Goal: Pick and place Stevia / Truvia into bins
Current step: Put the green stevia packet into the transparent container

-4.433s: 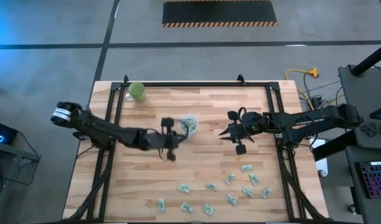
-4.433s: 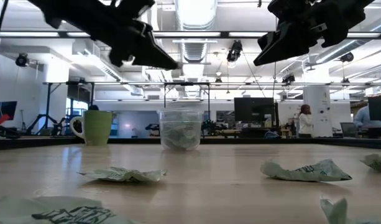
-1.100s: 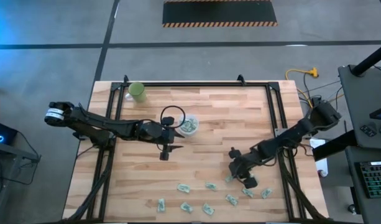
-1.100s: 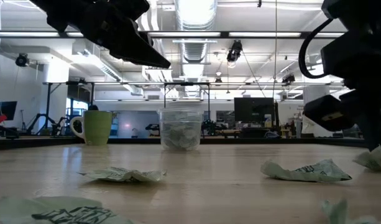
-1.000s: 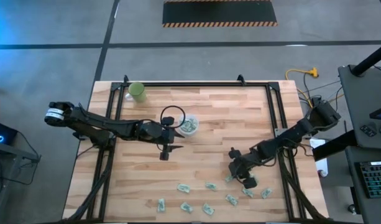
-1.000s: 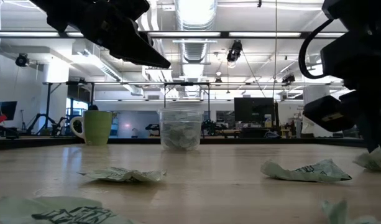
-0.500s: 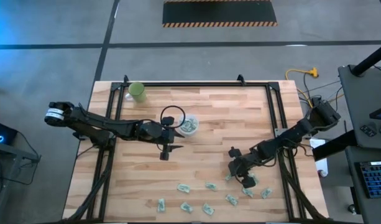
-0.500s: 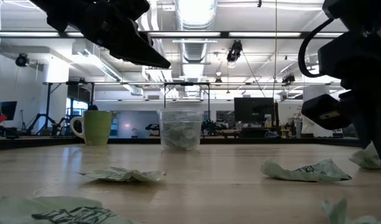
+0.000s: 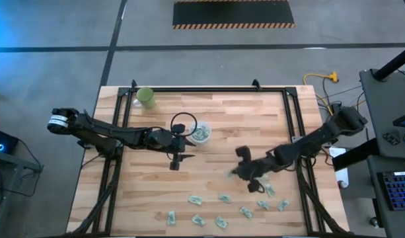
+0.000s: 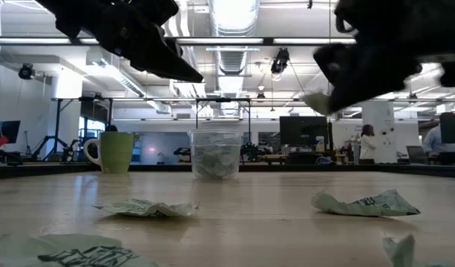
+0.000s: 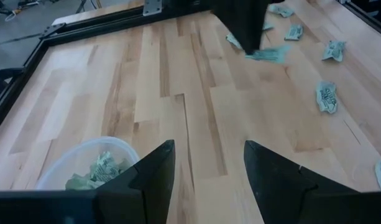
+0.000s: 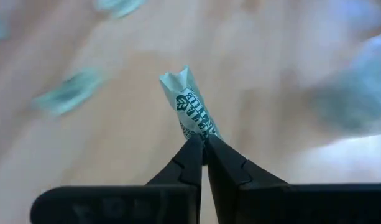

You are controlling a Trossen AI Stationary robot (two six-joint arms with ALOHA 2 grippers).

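- Right gripper (image 12: 202, 142) pinches a small pale green-and-white paper packet (image 12: 191, 112), lifted, well apart from the round clear plastic cup (image 9: 200, 133).
- Left gripper (image 11: 206, 163), fingers part open, hovers just beside that cup.
- Loose packets (image 9: 220, 197) scattered in front; opaque green mug (image 9: 146, 97) behind the cup.

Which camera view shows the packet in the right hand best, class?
The right wrist view: the packet fills the middle, its print readable, pinched by the shut right hand. The high view shows only a pale speck beside the hand, the low view a small pale corner, and the left wrist view a blurred green strip.
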